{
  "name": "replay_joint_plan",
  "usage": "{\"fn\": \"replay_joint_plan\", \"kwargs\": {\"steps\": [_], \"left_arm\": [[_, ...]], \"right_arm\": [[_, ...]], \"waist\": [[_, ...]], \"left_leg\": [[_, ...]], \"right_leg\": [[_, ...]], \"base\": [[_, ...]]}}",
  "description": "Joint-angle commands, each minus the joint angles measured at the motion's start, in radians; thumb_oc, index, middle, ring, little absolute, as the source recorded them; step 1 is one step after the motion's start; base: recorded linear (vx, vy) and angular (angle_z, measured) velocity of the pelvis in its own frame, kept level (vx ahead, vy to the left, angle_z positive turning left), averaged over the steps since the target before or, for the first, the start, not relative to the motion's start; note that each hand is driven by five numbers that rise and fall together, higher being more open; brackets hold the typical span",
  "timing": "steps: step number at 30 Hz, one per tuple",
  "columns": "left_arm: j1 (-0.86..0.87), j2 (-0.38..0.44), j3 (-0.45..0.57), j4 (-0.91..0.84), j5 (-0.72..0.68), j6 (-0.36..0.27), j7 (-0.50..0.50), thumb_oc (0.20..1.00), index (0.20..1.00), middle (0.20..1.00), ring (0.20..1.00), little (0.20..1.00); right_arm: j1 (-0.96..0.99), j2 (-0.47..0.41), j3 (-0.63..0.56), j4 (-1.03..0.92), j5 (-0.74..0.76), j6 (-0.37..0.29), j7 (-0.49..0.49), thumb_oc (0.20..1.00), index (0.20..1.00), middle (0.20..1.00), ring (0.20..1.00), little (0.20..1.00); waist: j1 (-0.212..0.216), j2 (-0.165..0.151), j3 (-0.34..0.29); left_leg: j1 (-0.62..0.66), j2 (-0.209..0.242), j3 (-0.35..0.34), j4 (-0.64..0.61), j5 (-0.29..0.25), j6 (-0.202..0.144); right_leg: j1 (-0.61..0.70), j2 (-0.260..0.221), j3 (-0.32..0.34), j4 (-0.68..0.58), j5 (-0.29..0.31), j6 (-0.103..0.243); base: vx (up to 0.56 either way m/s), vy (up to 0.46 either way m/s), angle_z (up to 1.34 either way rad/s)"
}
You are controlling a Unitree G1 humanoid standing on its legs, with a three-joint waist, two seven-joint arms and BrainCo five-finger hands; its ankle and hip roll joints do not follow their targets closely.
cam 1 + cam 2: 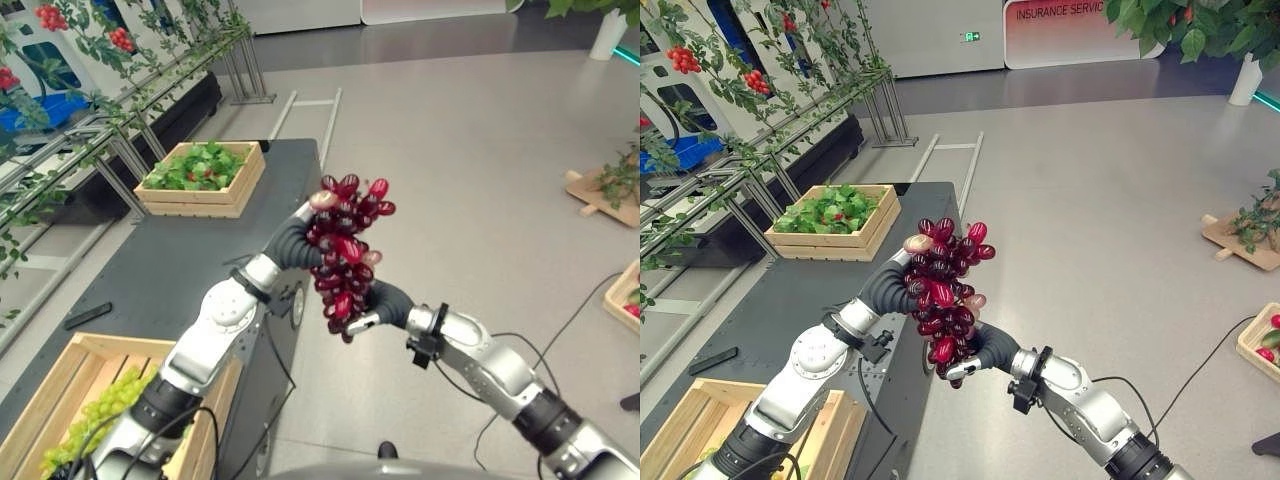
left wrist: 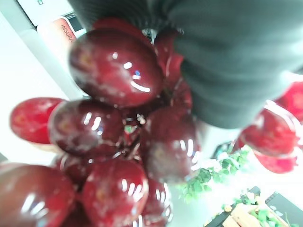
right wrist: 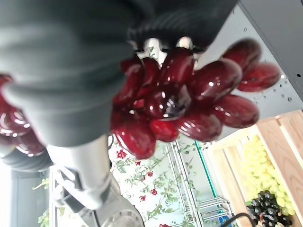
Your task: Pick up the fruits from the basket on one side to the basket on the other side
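Dark table [image 1: 180, 270], far basket [image 1: 203, 178] ahead: your red grape bunch [image 1: 345, 255] hangs upright between left hand [image 1: 300, 240] and right hand [image 1: 385, 305]; finger closure unreadable on both.

The two eye views look down from the robot's head — one a little beside the other — onto the same scene: the dark table [image 1: 170, 270], both arms, and the red grape bunch [image 1: 346, 252] raised between the hands above the table's edge. Each wrist view looks along its own hand from very close, with grapes just past the dark cover. The right wrist view also takes in the wooden crate [image 3: 279, 142] well beyond the hand — the one nearest the robot in the eye views.
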State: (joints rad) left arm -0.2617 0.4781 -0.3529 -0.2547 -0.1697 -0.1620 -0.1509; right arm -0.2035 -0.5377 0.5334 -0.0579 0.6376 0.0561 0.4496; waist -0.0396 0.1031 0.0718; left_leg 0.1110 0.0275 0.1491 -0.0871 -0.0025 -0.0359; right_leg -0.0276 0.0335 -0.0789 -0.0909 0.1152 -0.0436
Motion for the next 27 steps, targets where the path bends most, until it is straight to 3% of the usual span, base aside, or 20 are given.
{"fn": "replay_joint_plan", "kwargs": {"steps": [1,2,27], "left_arm": [[-0.135,-0.02,0.003,-0.013,-0.002,-0.068,0.045,0.2,0.2,0.2,0.2,0.2],[-0.135,-0.021,0.004,-0.013,-0.001,-0.07,0.046,0.2,0.2,0.2,0.2,0.2],[-0.126,-0.014,0.014,-0.011,0.013,-0.074,0.052,0.2,0.2,0.2,0.2,0.2]], "right_arm": [[-0.076,0.063,0.039,-0.057,0.08,-0.04,0.013,0.354,0.354,0.354,0.354,0.354],[-0.076,0.064,0.04,-0.059,0.082,-0.039,0.013,0.2,0.2,0.2,0.2,0.2],[-0.065,0.051,0.011,-0.065,0.046,-0.063,-0.009,0.2,0.2,0.2,0.2,0.2]], "waist": [[-0.003,-0.06,-0.07],[-0.004,-0.06,-0.07],[-0.007,-0.064,-0.072]], "left_leg": [[-0.018,-0.015,-0.012,0.002,-0.016,0.009],[-0.018,-0.015,-0.012,0.002,-0.016,0.009],[-0.015,-0.013,-0.008,0.001,-0.02,0.008]], "right_leg": [[0.078,-0.078,0.014,0.004,-0.088,0.153],[0.077,-0.078,0.015,0.004,-0.088,0.153],[0.079,-0.079,0.014,0.004,-0.09,0.155]], "base": [[0.0,0.0,0.0],[0.0,0.0,0.0],[0.0,0.0,0.0]]}}
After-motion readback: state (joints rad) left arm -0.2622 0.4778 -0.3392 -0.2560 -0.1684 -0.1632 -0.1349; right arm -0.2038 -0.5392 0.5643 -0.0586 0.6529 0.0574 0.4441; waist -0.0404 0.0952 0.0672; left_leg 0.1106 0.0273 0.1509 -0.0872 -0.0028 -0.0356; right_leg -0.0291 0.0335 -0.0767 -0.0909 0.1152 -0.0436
